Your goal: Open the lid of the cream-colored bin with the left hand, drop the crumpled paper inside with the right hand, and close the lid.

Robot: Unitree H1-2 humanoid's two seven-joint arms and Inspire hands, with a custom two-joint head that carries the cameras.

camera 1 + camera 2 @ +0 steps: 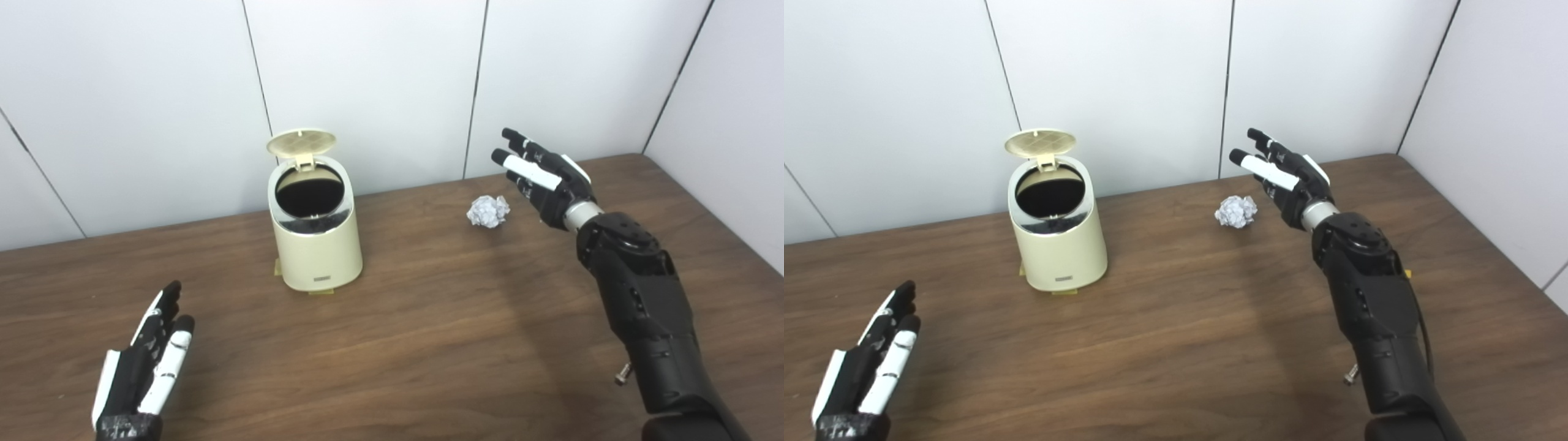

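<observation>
The cream-colored bin [315, 242] stands upright on the wooden table, left of centre. Its lid [301, 141] is tipped up and back, and the dark inside shows. The crumpled paper ball [488, 211] lies on the table to the right of the bin, near the back wall. My right hand [542, 176] is open, fingers spread, raised just right of the paper and apart from it. My left hand [147, 361] is open and empty, low over the table at the front left, well short of the bin.
The wooden table [429, 331] runs to a white panelled wall behind the bin and a side wall at the right. Small yellow tabs [321, 291] lie under the bin's base.
</observation>
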